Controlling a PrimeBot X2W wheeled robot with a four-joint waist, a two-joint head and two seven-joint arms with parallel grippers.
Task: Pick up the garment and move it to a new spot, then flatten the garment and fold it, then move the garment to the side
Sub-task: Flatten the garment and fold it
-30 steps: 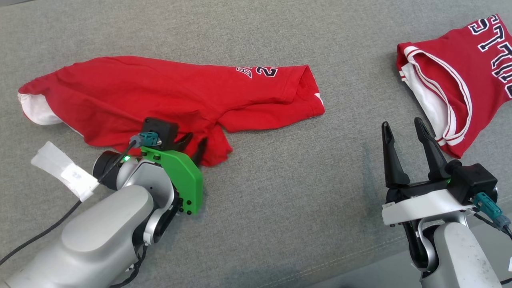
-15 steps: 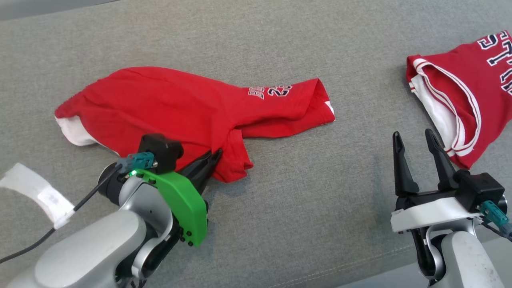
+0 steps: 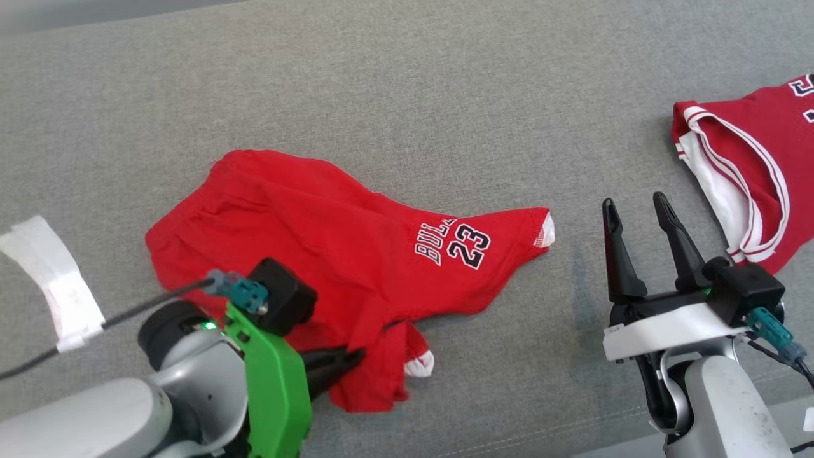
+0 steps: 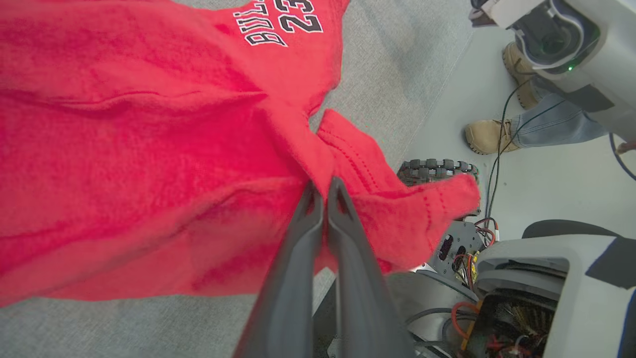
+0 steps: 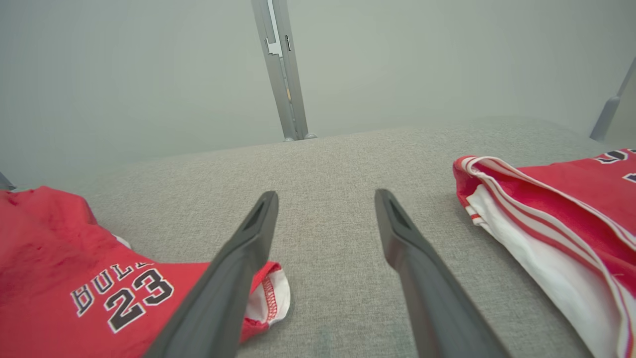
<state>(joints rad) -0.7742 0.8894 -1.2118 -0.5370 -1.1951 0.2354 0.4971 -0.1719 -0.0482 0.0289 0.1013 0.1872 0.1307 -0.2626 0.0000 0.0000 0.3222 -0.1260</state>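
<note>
Pinches crumpled red cloth garment (image 3: 318,235) (printed BULLS 23) at tips of left claw (image 4: 321,188), fingers together; holds right claw (image 3: 633,203) spread, empty, just rightward.

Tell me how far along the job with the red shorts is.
Done: the left claw is shut on the near edge of the red shorts. In hand: the pick-up, with most of the fabric lying crumpled on the grey surface. Left: moving, flattening, folding and setting aside. The right claw hangs open and empty.
</note>
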